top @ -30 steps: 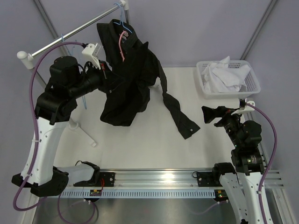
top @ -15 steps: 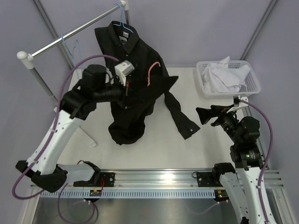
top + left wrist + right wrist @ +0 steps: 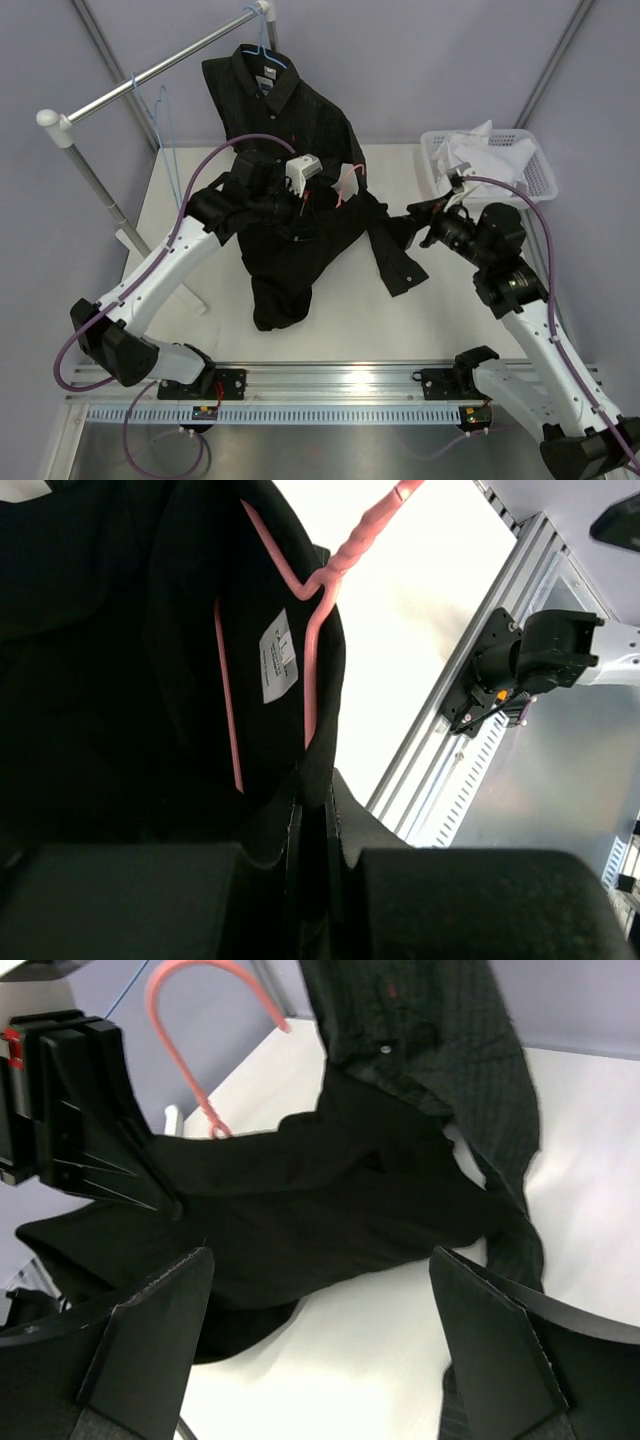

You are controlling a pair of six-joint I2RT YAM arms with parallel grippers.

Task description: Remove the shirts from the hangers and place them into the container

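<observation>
Top external view: the left gripper [image 3: 318, 198] is clamped shut on the black shirt [image 3: 290, 255] above the middle of the table [image 3: 330, 325], pinching cloth near the collar. The shirt hangs bunched from that pinch, with its lower part resting on the surface.

The pink hanger [image 3: 346, 180] is off the rail [image 3: 150, 72]. Its hook sticks up free beside the gripper. In the left wrist view its wire runs inside the collar, next to a white label [image 3: 278, 656].

The right gripper [image 3: 415, 220] hovers just right of the black shirt with its jaws spread wide, holding nothing. A black sleeve [image 3: 395, 262] lies on the table under it; I cannot tell which shirt it belongs to.

A pinstriped shirt [image 3: 270, 100] hangs from a blue hanger [image 3: 262, 50] at the far end of the rail, its hem reaching down behind the held shirt. A second blue hanger [image 3: 165, 105] hangs bare nearer the rail's left end.

The basket [image 3: 540, 165] sits at the far right corner of the table, with the white shirt [image 3: 480, 160] piled in it and poking above the rim.
</observation>
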